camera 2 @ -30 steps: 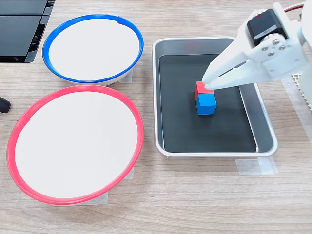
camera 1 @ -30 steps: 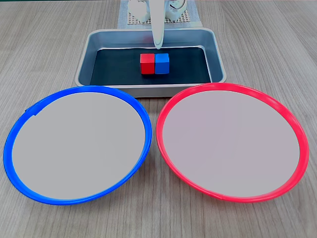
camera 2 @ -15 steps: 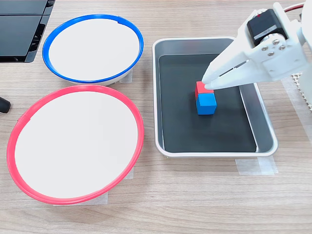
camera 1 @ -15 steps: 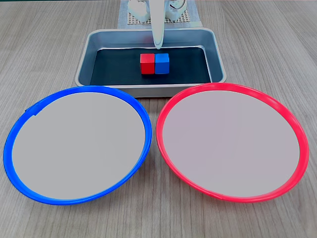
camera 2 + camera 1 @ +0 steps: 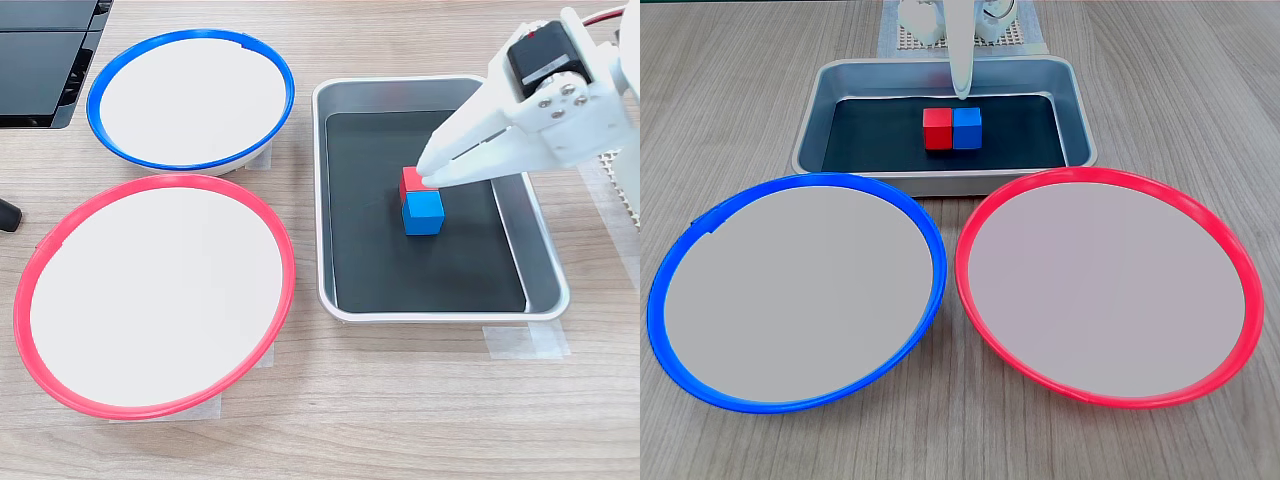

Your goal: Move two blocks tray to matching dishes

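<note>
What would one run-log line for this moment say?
gripper: shut, above red block | blue block: touching red, in tray | dishes: empty

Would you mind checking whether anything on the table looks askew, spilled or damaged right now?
Nothing stands out. The red block and blue block sit side by side, touching, on the tray floor. The blue-rimmed dish and red-rimmed dish are empty and look intact. The gripper hangs above the blocks.

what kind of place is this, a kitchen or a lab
Likely a robot test bench: a wood-grain table, a grey metal tray taped down, and a white two-finger gripper over two small cubes.
</note>
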{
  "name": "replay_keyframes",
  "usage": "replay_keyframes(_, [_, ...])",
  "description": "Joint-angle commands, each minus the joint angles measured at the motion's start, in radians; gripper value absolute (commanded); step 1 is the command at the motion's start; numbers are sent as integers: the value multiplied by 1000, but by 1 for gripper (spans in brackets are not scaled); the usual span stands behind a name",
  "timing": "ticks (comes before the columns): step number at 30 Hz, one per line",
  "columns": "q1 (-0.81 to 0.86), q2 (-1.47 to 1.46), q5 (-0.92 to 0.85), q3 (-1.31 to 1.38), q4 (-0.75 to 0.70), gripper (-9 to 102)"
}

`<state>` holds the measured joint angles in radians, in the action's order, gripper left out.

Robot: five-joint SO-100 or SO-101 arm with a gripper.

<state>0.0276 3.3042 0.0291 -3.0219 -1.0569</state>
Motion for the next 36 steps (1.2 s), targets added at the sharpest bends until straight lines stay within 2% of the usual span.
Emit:
replay_keyframes(1, [-18,-28,25,66,-86,0])
replay_keyframes(2, [-12,-61,-2,94,-141,4])
replay_keyframes(5, [-15,-135,40,156,-249,2])
replay_keyframes(7, [-17,-190,43,210,-267,1])
replay_keyframes(11, [-17,-426,31,400,-284,9])
replay_keyframes(13, [3,-574,20,485,-268,12])
replay_keyframes(18, [37,-945,-58,604,-110,13])
replay_keyframes(23, [52,-1270,-143,739,-67,15])
replay_keyframes(28, [9,-1450,-164,838,-63,13])
replay_keyframes(36, [-29,-1589,-170,920,-69,2])
